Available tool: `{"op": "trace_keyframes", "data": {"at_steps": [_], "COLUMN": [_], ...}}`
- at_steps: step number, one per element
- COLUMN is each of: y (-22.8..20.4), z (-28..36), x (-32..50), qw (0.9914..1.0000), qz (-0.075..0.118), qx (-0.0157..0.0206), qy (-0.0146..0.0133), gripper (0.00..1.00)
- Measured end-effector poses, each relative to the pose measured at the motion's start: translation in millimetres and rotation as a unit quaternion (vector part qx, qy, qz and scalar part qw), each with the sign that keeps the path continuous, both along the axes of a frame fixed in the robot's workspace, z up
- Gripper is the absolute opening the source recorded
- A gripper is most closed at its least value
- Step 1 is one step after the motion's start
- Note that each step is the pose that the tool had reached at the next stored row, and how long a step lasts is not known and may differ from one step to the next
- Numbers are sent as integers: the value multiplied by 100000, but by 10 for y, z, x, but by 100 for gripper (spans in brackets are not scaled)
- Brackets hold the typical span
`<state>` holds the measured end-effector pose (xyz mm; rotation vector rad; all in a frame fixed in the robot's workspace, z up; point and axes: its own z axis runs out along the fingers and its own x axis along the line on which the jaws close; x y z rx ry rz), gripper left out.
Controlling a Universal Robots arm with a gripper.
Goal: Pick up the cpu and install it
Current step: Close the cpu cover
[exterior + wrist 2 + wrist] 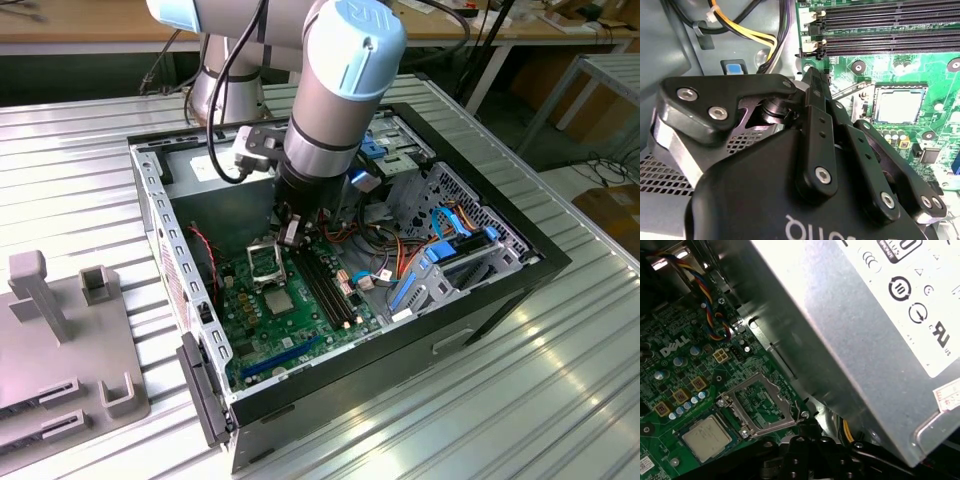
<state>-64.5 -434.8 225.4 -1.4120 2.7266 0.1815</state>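
The cpu (277,300), a small silver-grey square, lies flat in its socket on the green motherboard (300,335); it also shows in both wrist views (897,106) (704,437). The hollow metal socket frame (262,258) (760,402) stands tilted up beside it. My gripper (290,232) hangs low inside the computer case, just beyond the raised frame, shut with nothing seen in it. In the second wrist view its tip (810,77) is close to the socket's metal edge (847,92). In the first wrist view the gripper (802,432) sits by the frame's corner.
The open black case (500,290) lies on a ribbed metal table (560,400). Long black memory slots (325,285) run beside the socket. A grey power supply box (865,330) and coloured cables (400,255) crowd around it. A grey fixture (60,340) stands at the exterior view's left.
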Motion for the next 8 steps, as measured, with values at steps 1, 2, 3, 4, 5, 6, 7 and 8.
{"op": "trace_keyframes", "data": {"at_steps": [1, 2, 3, 4, 5, 6, 7, 8], "y": [0, 0, -1, 0, 0, 0, 0, 0], "z": [4, 8, 13, 17, 21, 25, 28, 32], "x": [-1, -1, -3, -3, -4, -4, -4, -5], "qw": [100000, 100000, 100000, 100000, 100000, 100000, 99999, 99999], "qz": [34, 61, 87, 110, 140, 163, 188, 209], "qx": [-64, -106, -145, -170, -209, -271, -324, -383], "qy": [3, 4, 5, 5, 2, -4, -1, 0], "gripper": [11, 11, 11, 11, 11, 11, 11, 11]}}
